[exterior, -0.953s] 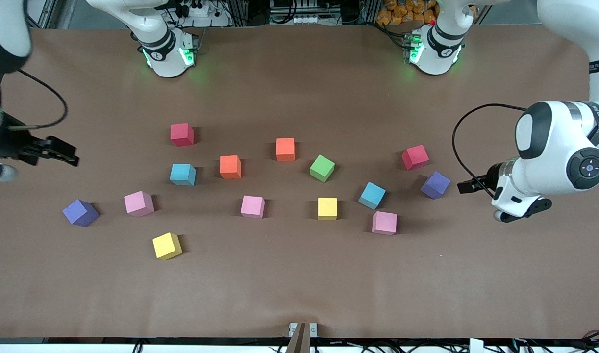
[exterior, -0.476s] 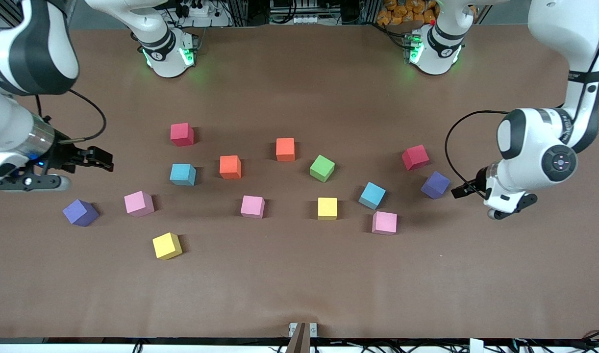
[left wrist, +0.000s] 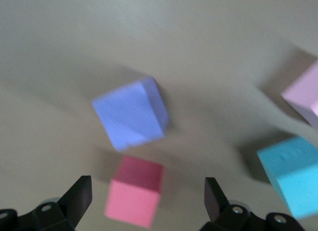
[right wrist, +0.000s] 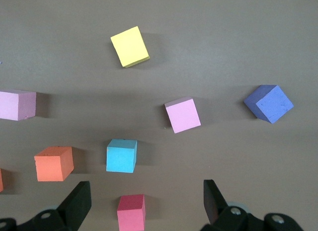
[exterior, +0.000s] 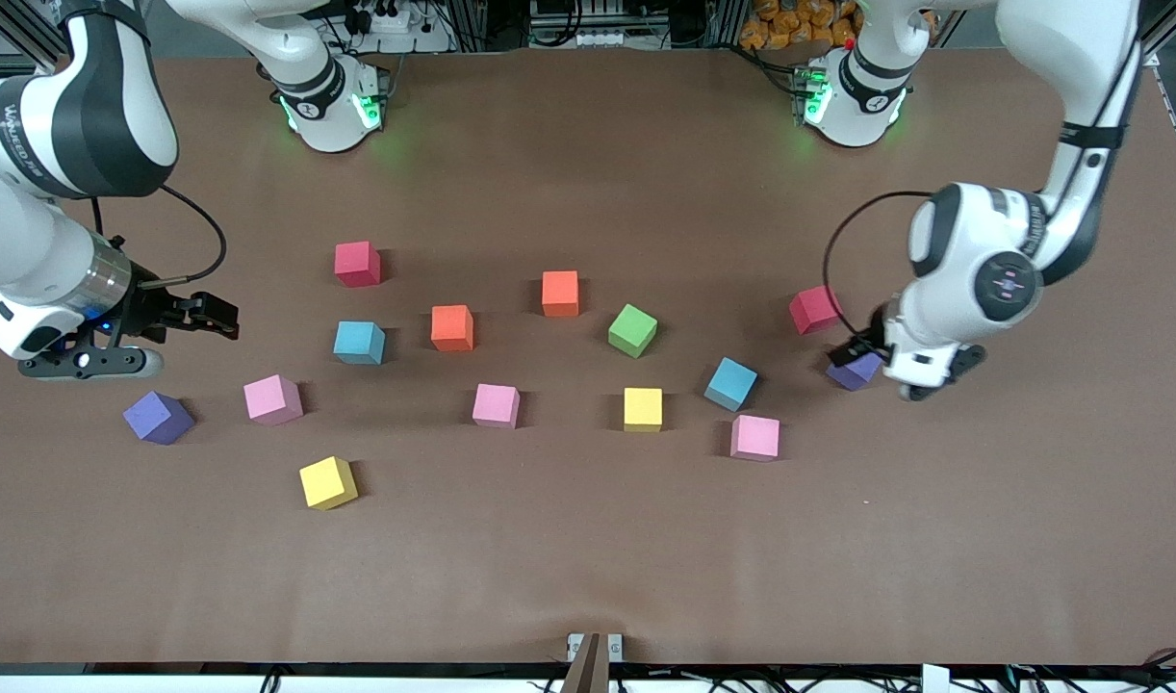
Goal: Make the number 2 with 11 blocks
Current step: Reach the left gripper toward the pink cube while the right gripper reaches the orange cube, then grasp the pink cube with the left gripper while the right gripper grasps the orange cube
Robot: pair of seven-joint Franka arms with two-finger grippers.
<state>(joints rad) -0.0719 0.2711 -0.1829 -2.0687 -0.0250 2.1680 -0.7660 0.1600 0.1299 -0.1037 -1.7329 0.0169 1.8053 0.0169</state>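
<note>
The blocks lie scattered and apart on the brown table (exterior: 588, 558); no number 2 is in view. Toward the right arm's end are a red block (exterior: 357, 263), a light blue one (exterior: 359, 342), a pink one (exterior: 272, 399) and a yellow one (exterior: 327, 482). In the middle are two orange blocks (exterior: 451, 327) (exterior: 560, 293), a green (exterior: 632, 330), a pink (exterior: 496, 405) and a yellow (exterior: 643, 409). My left gripper (exterior: 850, 351) (left wrist: 147, 191) hangs open over a purple cube (exterior: 856, 372) and a red block (exterior: 815, 309). My right gripper (exterior: 217, 320) (right wrist: 146, 198) is open and empty.
A second purple cube (exterior: 158, 417) sits at the right arm's end. A light blue block (exterior: 730, 383) and a pink block (exterior: 754, 438) lie nearer the front camera than the left gripper. Bare table runs along the front edge.
Both arms have swung in from the table's ends. The left gripper has come over the purple cube; the right gripper has moved toward the light blue block. No block has moved.
</note>
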